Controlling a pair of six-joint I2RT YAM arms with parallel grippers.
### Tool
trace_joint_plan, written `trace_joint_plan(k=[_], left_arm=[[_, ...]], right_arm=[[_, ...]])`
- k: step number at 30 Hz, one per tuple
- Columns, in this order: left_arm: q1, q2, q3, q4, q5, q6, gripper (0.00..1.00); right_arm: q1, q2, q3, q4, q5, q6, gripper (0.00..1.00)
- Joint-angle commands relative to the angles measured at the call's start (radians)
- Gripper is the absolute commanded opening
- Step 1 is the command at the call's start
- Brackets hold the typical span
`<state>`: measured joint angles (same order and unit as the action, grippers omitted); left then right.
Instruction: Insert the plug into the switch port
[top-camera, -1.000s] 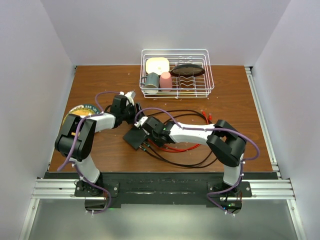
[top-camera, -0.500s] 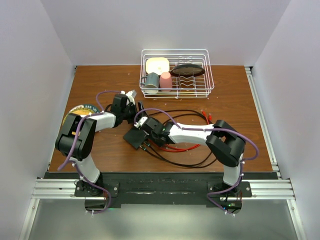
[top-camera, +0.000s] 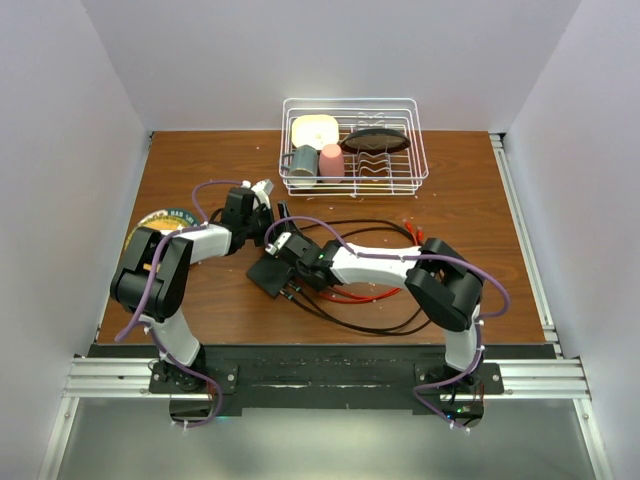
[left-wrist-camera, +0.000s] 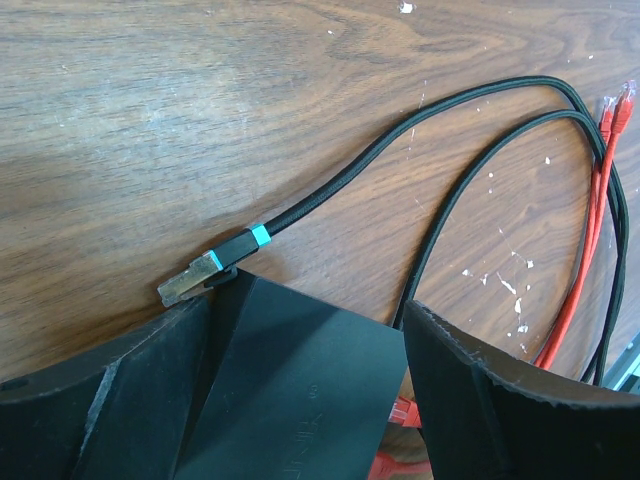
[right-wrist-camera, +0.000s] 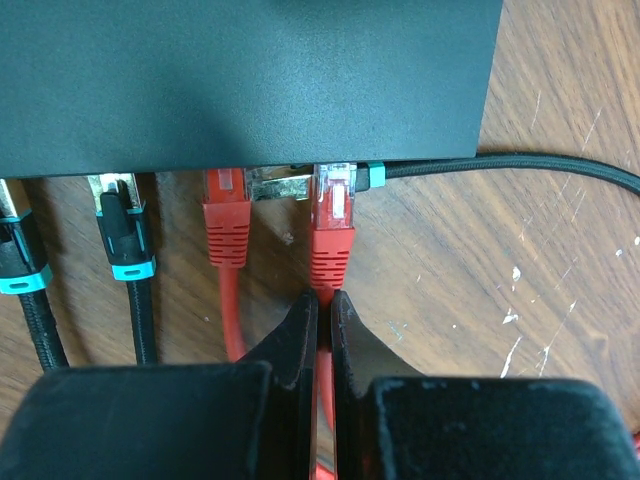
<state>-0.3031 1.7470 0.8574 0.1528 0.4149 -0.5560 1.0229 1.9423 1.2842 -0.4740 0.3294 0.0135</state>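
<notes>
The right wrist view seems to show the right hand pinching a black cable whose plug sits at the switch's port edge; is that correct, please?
Not quite: the cable in the right hand is red, not black. The right wrist view shows it pinched there, its plug at the switch port edge, as you said.

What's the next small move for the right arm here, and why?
Likely nudge the right gripper straight toward the switch: its red plug sits at a port but sticks out farther than the neighbouring red plug, so seems half-seated.
</notes>
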Motion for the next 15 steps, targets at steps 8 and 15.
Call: trace_joint_plan(k=[8,15], left_arm=[[-0.011,0.002,-0.011,0.002,0.041,-0.004,0.83],[-0.010,0.006,-0.017,-0.002,0.041,-0.005,0.82]], right_arm=[[-0.004,0.030,-0.014,-0.132,-0.110,-0.087,0.00],[0.011,0.058,0.012,-0.176,-0.136,-0.099,0.00]])
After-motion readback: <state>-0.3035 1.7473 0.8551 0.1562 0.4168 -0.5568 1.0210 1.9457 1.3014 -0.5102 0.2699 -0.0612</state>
